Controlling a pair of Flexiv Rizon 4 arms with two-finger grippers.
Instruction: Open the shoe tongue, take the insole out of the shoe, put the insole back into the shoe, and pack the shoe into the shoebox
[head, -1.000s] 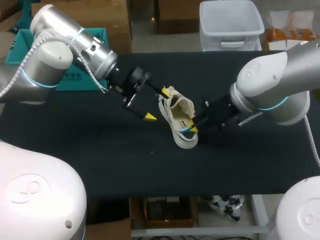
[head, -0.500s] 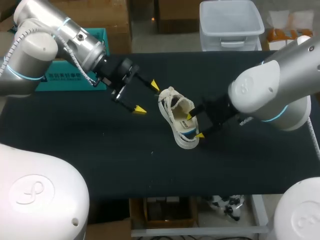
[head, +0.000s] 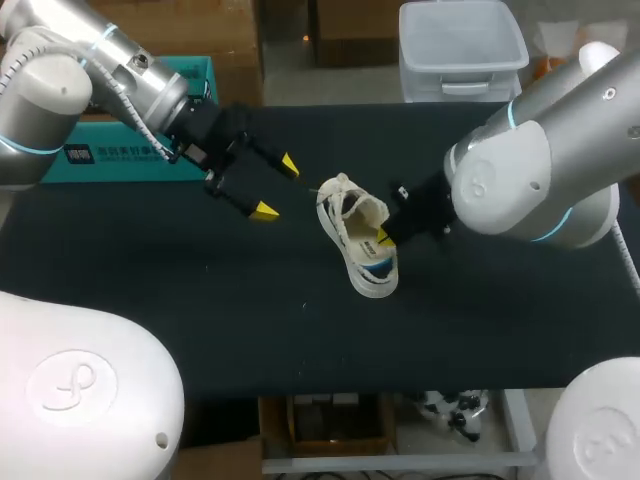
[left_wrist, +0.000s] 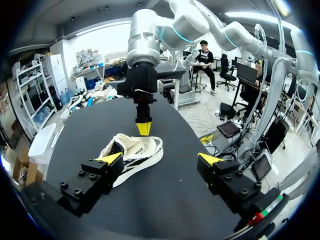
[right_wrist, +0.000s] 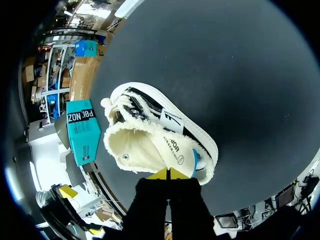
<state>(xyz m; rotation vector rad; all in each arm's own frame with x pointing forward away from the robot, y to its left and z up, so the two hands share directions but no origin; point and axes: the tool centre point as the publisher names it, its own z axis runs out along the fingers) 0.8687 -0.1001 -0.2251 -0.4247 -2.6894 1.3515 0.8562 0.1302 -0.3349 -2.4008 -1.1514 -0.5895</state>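
A cream fleece-lined shoe (head: 358, 250) with a white sole stands on its sole mid-table, its opening facing up. The white insole (right_wrist: 174, 148) shows inside it. My right gripper (head: 382, 237) is shut, its yellow tips (right_wrist: 168, 174) pressed together at the heel rim of the shoe (right_wrist: 150, 130). I cannot tell whether anything is pinched between them. My left gripper (head: 275, 187) stands wide open, left of the shoe and apart from it. From the left wrist, the shoe (left_wrist: 132, 155) lies ahead of my left gripper (left_wrist: 160, 160), with my right gripper (left_wrist: 144, 128) pointing down into it. The teal shoebox (head: 110, 165) sits back left.
The black table top (head: 250, 330) runs to a front edge near the bottom of the head view. The teal box (right_wrist: 83, 131) lies beyond the shoe's toe end, close to the table's far left edge.
My left gripper has drawn back to the left, away from the shoe, staying open. My right gripper opened, rose a little, and shut again.
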